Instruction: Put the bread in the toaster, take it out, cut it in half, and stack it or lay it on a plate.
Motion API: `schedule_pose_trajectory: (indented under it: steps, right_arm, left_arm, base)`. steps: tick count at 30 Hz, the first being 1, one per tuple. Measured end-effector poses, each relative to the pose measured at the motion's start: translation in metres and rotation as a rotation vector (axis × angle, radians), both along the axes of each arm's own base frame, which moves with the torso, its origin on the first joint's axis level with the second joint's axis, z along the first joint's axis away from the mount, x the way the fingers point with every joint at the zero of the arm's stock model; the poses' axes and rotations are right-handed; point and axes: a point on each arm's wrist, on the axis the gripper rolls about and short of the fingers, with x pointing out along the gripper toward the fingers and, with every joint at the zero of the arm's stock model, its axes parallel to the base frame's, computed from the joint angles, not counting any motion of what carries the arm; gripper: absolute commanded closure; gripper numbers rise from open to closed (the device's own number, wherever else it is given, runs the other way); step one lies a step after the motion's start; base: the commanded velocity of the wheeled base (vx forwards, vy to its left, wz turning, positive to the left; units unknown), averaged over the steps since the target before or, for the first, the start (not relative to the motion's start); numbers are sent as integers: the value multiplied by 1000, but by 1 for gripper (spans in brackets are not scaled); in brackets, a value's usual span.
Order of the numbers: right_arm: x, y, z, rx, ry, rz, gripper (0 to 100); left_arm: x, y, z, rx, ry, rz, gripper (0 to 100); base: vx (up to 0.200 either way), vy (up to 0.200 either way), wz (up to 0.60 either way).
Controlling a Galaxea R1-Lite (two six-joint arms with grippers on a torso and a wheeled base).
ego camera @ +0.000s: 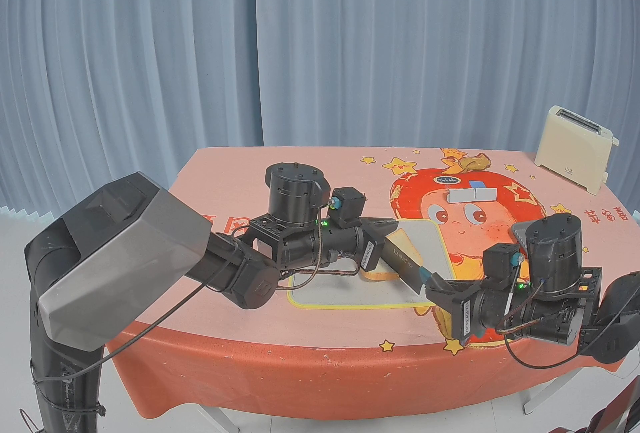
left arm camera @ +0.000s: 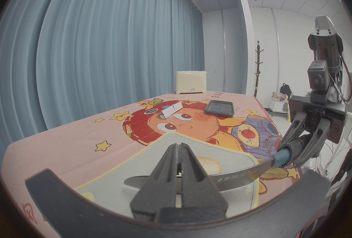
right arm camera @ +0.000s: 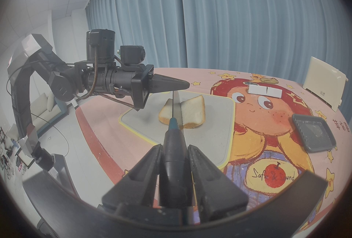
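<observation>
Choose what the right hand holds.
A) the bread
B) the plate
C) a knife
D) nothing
C: the right hand is shut on the knife by its handle, with the blade over the bread on the board.

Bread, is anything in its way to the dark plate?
Nothing lies on the table between the bread and the plate. But the knife, held by the right gripper, crosses over the bread, and the shut left gripper hovers close by it.
</observation>
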Motion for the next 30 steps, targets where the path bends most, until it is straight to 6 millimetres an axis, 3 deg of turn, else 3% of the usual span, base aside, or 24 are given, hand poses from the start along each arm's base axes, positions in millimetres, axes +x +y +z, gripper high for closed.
schedule_pose_trajectory:
  steps: [30]
  right_arm:
    - [3,1,0,8,0,-9,100]
  left_arm:
    - [1,-4,-2,-5,-7,-5,100]
  base:
    - [0,0,0]
